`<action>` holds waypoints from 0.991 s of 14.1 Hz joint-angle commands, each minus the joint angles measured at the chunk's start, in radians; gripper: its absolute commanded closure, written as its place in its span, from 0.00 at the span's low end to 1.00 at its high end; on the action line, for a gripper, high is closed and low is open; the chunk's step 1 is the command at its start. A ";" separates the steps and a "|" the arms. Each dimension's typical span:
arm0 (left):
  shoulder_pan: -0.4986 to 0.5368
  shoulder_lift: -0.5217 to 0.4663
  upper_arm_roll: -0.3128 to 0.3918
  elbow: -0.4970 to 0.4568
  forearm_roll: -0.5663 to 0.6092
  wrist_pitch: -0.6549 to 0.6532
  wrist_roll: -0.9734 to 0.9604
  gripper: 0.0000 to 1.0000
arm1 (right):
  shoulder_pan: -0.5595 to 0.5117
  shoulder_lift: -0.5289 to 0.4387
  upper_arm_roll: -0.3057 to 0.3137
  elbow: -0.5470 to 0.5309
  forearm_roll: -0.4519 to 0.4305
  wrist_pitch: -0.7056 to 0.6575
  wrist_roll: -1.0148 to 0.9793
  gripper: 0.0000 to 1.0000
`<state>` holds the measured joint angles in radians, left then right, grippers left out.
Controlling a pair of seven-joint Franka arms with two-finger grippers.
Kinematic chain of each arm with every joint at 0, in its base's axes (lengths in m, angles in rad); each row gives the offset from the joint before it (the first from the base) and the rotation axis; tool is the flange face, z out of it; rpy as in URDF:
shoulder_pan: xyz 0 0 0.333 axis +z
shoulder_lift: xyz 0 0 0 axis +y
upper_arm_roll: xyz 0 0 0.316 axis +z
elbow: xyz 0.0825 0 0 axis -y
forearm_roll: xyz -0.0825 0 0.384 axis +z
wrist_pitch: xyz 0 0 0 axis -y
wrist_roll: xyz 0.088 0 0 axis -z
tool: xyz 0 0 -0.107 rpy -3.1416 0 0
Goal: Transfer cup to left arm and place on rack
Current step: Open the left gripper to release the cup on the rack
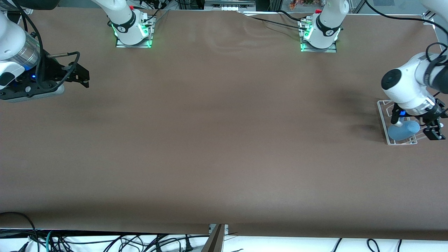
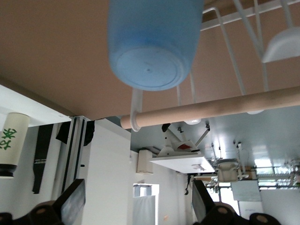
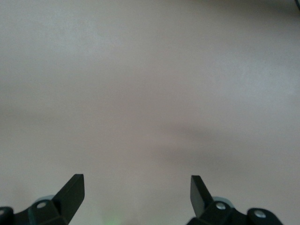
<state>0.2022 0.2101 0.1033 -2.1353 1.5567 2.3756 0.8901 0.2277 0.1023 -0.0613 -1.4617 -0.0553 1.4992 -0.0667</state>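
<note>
Light-blue cup lying on white wire rack, frame's right edge. Left gripper beside it, released. Right gripper waits upper left, fingers spread, nothing held.

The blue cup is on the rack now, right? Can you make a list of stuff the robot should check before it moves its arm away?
1. Cup on the rack: ok, it lies tilted on the wires.
2. Left gripper let go: ok, fingers spread wide, cup clear of them in the left wrist view.
3. Cup hooked on a peg: cannot tell, only its bottom shows above the wooden dowel.
4. Cup steady once alone: cannot tell.
5. Way out for the left gripper: cannot tell, it sits close to the rack wires.
6. Right gripper out of the way: ok, open, waiting over bare table at the right arm's end.
</note>
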 commanded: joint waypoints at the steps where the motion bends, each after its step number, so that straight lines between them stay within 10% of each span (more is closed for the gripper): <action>1: -0.015 -0.047 0.003 0.064 -0.267 -0.044 0.010 0.00 | 0.001 -0.003 0.001 -0.002 -0.012 0.004 0.004 0.00; 6: -0.070 -0.075 -0.004 0.317 -1.000 -0.419 -0.002 0.00 | -0.004 -0.006 -0.002 -0.002 -0.011 -0.005 0.005 0.00; 14: -0.112 -0.086 -0.086 0.567 -1.336 -0.712 -0.406 0.00 | 0.002 -0.007 0.003 0.003 -0.012 -0.005 0.005 0.00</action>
<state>0.1018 0.1164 0.0382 -1.6456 0.2620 1.7544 0.6122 0.2274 0.1046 -0.0637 -1.4615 -0.0554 1.4986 -0.0663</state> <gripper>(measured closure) 0.000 0.000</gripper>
